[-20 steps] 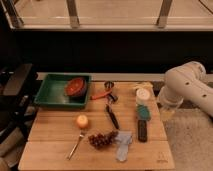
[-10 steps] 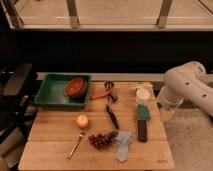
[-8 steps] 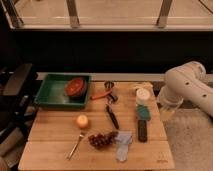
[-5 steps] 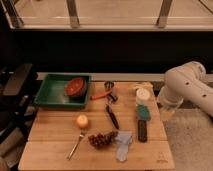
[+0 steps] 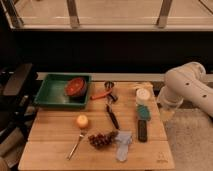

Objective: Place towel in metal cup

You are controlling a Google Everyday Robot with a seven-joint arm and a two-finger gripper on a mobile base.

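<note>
Judging from the layout, the task sits at its first step, the approach to the towel; nothing is grasped yet. Towel (image 5: pixel 122 145): pale blue, crumpled, lying flat on the wooden table (image 5: pixel 52 132) near the front edge, just right of a bunch of grapes (image 5: pixel 102 139) and touching or nearly touching it; cannot tell which. Metal cup (image 5: pixel 109 86): small and dark, upright at the back of the table, right of the green tray (image 5: pixel 50 95); well apart from the towel; a black-handled tool (image 5: pixel 112 116) lies between them. Gripper (image 5: pixel 167 113): hangs off the table's right edge below the white arm (image 5: pixel 187 87), near the white cup (image 5: pixel 143 94); well apart from the towel; whether it is spread or pressed together, cannot tell. Next move, as a judgement: swing left and forward over the black bar (image 5: pixel 142 130), descend on the towel's raised folds, pinch cloth only; the grapes sit close, so approach from the right side. Cup mouth looks narrow; the towel probably needs bunching to go in.
</note>
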